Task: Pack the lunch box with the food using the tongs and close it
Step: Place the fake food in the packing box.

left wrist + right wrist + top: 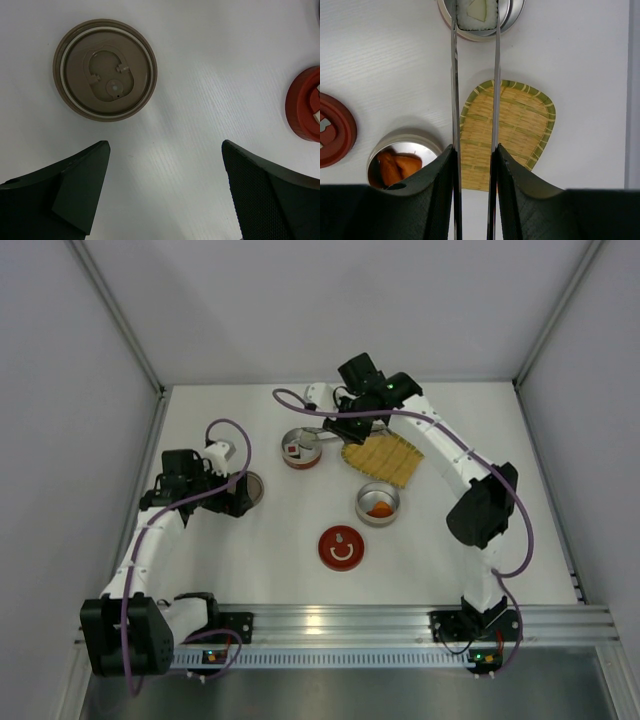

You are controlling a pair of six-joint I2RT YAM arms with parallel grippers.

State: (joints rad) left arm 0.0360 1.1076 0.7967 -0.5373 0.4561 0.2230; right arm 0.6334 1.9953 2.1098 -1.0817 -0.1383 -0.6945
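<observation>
My right gripper (474,150) is shut on the silvery tongs (454,75), whose two arms run forward from between its fingers. The tong tips pinch a white food block (476,14) just over a round lunch box tin (512,20). From above, that red-sided tin (300,451) holds a white piece with red marks, with the right gripper (345,427) just to the right of it. A second silver tin (378,504) holds orange-red chunks (395,166). My left gripper (165,150) is open and empty, hovering beside a brown round lid (105,70).
A yellow woven tray (382,460) lies right of the red-sided tin. A red lid (341,547) rests near the table's front middle. White walls close in the table at left, right and back.
</observation>
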